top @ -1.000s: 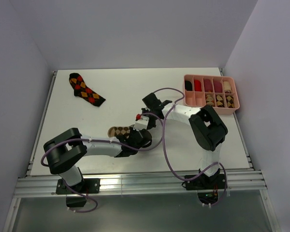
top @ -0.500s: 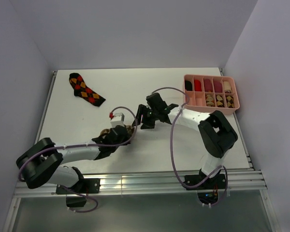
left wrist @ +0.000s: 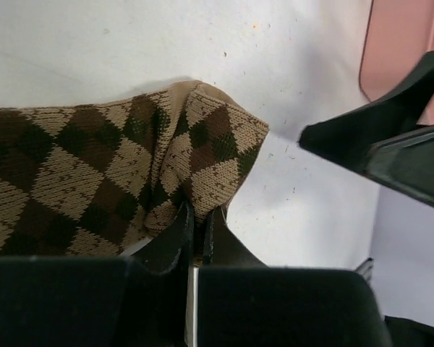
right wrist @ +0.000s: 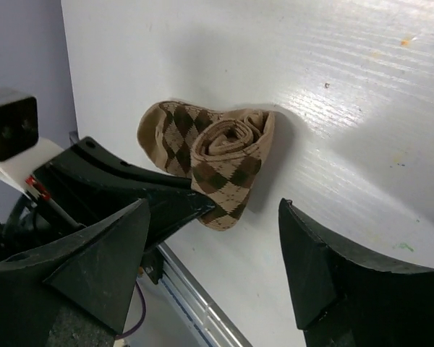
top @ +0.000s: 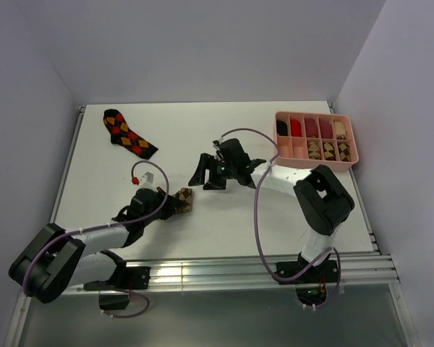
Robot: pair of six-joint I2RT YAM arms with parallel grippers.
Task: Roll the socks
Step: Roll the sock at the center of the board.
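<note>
A tan-brown argyle sock [right wrist: 220, 163], partly rolled into a spiral with a loose tail on its left, lies on the white table [top: 224, 217] near the front middle. My left gripper [left wrist: 197, 217] is shut on the edge of this sock [left wrist: 108, 173], reaching in low from the left [top: 175, 204]. My right gripper [right wrist: 215, 206] hovers just right of the sock [top: 185, 199], open wide with nothing between its fingers [top: 211, 176]. A black-red-orange argyle sock [top: 129, 133] lies flat at the far left.
A pink divided tray [top: 278, 137] at the far right holds rolled socks, plain ones in the back row and argyle ones in front. Grey walls close in the table on three sides. A metal rail [top: 202, 275] runs along the near edge.
My right gripper opened, let go of the tan sock and shifted slightly left. My left arm swung out to the left and stretched low, still gripping the sock.
</note>
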